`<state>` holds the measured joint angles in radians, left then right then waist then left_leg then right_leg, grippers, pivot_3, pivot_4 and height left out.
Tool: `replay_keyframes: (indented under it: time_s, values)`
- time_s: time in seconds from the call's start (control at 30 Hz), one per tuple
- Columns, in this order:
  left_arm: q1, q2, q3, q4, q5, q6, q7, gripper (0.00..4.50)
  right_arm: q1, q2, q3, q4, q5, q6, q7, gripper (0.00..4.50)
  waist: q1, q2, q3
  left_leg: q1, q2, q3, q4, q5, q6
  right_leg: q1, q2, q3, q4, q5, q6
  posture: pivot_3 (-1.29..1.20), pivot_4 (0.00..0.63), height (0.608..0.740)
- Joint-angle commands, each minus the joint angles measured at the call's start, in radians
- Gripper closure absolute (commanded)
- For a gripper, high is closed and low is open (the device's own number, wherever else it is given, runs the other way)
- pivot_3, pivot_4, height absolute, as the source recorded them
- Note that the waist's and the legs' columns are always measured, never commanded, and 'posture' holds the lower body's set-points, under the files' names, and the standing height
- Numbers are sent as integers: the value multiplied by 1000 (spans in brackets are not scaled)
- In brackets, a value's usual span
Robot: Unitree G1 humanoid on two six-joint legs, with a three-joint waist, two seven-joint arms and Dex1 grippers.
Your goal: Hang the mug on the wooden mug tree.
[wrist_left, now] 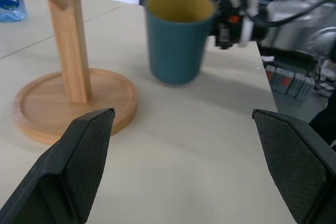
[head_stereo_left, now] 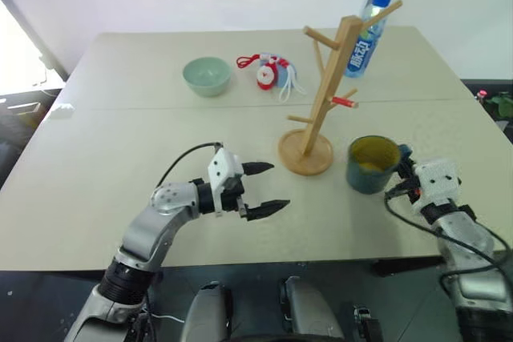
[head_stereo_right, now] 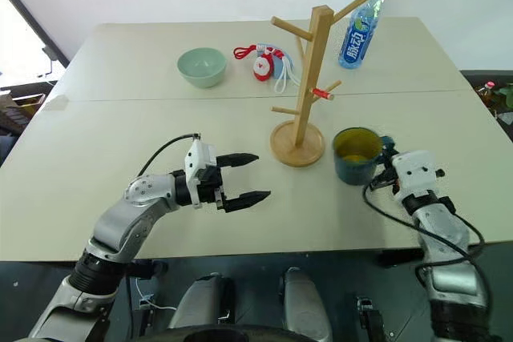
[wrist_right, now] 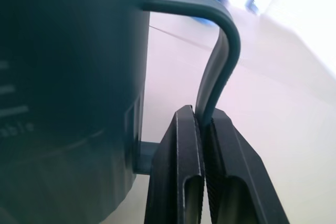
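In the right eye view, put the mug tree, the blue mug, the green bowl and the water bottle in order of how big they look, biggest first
1. wooden mug tree, clearly the largest.
2. mug.
3. bowl and bottle: about alike, the bowl wider, the bottle taller. Both stand farther from the camera than the mug, so these ranks are unsure.

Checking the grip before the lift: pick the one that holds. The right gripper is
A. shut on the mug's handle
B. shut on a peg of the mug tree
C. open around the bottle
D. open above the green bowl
A: in the right wrist view the right gripper has its two black fingers pinched on the loop handle of the mug.
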<state>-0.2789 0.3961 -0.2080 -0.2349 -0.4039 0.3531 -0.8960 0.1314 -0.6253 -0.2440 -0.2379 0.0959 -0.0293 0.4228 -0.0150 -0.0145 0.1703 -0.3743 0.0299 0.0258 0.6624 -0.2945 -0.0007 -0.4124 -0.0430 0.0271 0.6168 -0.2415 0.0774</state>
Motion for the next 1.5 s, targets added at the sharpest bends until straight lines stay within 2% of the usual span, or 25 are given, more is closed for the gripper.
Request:
replay_keyframes:
  time_s: [0.03, 0.23, 0.43, 0.7, 1.03, 1.43, 1.5]
  values:
    - [-25, 6, 28, 23, -4, -36, -20, 0, 5, -66, -14, -226, 14, 69, 64, 4478, 0, 0, 0, 0, 0, 0, 0, 0, 0, 0, 0, 0, 0, 0, 0, 0, 150, 740]
    - [-59, 5, 53, 53, -26, -44, -37, 0, -80, -125, -28, -350, 6, 222, 79, 4478, 4, -2, 1, 0, 0, -1, 1, 0, 0, 1, 0, -1, 0, 0, 0, 0, 150, 740]
    - [-104, 26, 128, 56, -105, 1, -65, 0, -219, -165, 19, -357, -33, 318, 89, 4478, 4, -2, 1, -1, -1, -1, 1, 0, 0, 0, -1, -1, -1, 0, 0, 0, 150, 740]
    - [-122, 83, 170, 10, -173, 67, -91, 0, -308, -165, 52, -341, -47, 344, 117, 4478, 4, -3, 1, -1, -1, -1, 1, 0, 0, 0, -1, -1, -1, 0, 0, 0, 150, 740]
    - [-158, 100, 221, -56, -261, 142, -70, 0, -419, -157, 123, -276, -89, 381, 123, 4478, 3, -3, 1, -1, -1, -1, 1, 0, 0, 0, -1, -2, -1, 0, 0, 0, 150, 740]
    - [-158, 104, 223, -91, -271, 155, -42, 0, -486, -132, 187, -164, -141, 353, 119, 4478, 4, -3, 1, -1, -1, 0, 1, 0, 0, 0, -1, -2, -1, 0, 0, 0, 150, 740]
    - [-157, 104, 224, -92, -272, 155, -39, 0, -490, -133, 184, -166, -140, 353, 118, 3806, 4, -3, 1, -2, -1, 0, 1, 0, 0, 0, -1, -1, -1, 0, 0, 0, 150, 740]
